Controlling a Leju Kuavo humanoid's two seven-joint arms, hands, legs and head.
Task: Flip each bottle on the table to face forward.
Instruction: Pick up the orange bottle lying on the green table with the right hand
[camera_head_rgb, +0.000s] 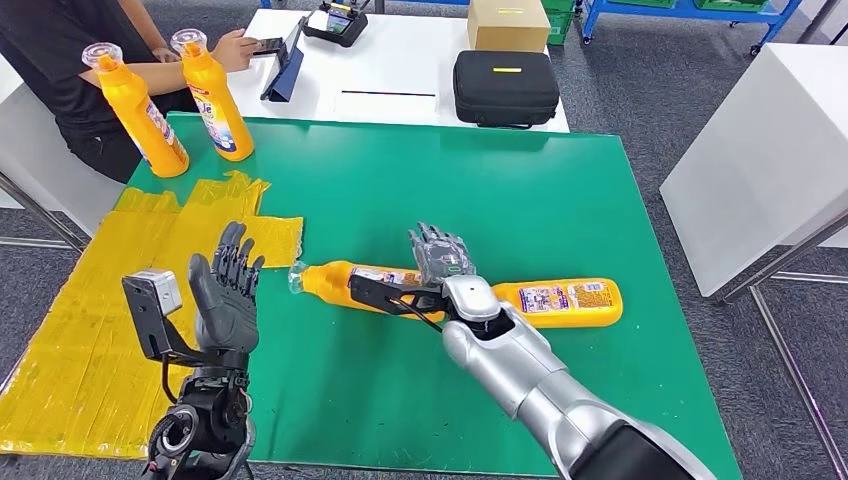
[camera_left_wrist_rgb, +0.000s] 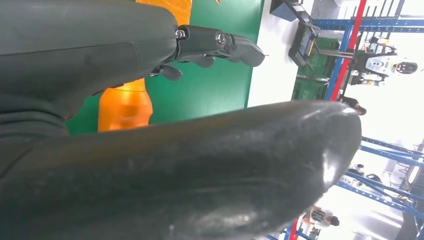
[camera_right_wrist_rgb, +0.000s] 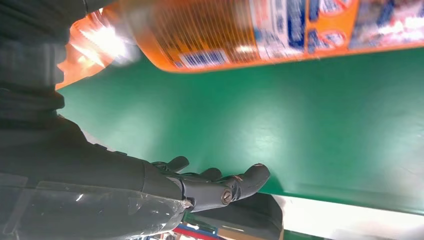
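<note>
On the table (camera_head_rgb: 600, 180): green top, with yellow sheeting along its left side.
Lying bottles (camera_head_rgb: 560, 302): two, orange, on their sides end to end mid-table, labels up; judged not yet turned.
Standing bottles (camera_head_rgb: 215, 95): two upright at the far left corner, seemingly done.
Right hand (camera_head_rgb: 440, 255): over the lying bottles, fingers spread, gripping nothing.
Left hand (camera_head_rgb: 225, 295): raised, fingers apart, holding nothing.
</note>
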